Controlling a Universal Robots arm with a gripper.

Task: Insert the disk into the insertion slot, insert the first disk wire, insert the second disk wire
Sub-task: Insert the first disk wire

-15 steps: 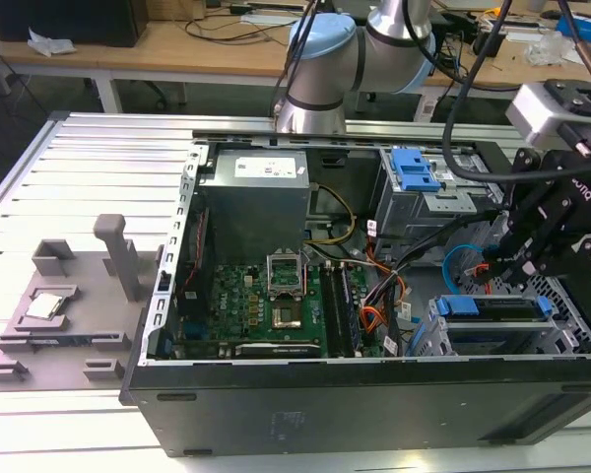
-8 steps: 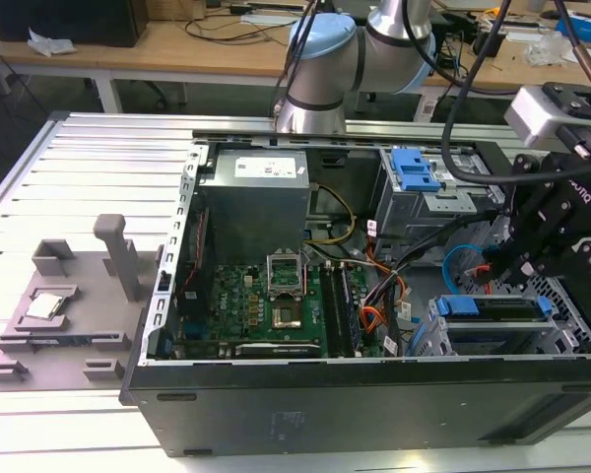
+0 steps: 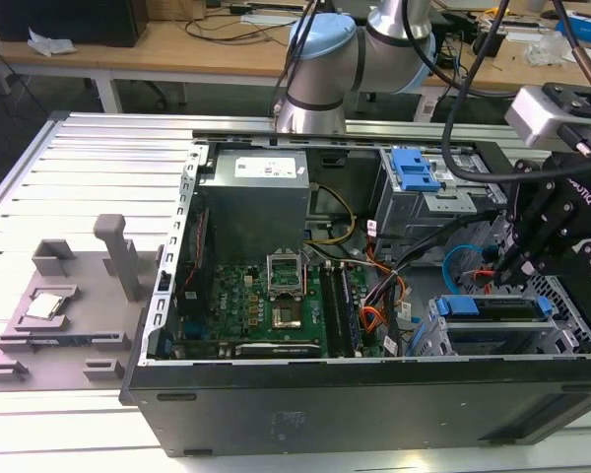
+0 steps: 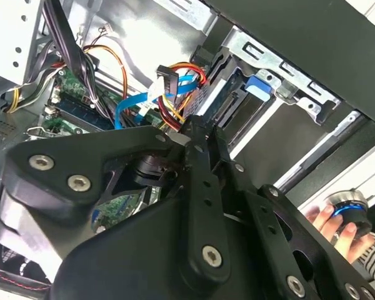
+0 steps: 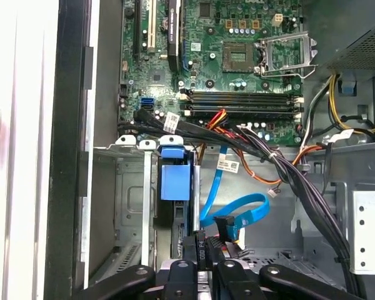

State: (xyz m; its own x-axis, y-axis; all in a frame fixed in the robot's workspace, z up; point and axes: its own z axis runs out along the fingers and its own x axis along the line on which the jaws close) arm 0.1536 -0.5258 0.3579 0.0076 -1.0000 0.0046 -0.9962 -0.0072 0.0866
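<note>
Currently we are working the wire steps: disk (image 3: 492, 307) is sitting in the slot (image 3: 428, 345). Gripper (image 5: 211, 247) jaws are reading closed, apparently pinching the red-orange wire (image 5: 219, 175) by its plug (image 5: 224, 224). We are judging that seating needs square alignment with the disk's port.

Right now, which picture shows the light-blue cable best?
The first wrist view: the light-blue cable lies in the open there, and you can see its whole loop. In the second wrist view the cable shows in pieces among orange wires. In the exterior view it is a small curl.
</note>
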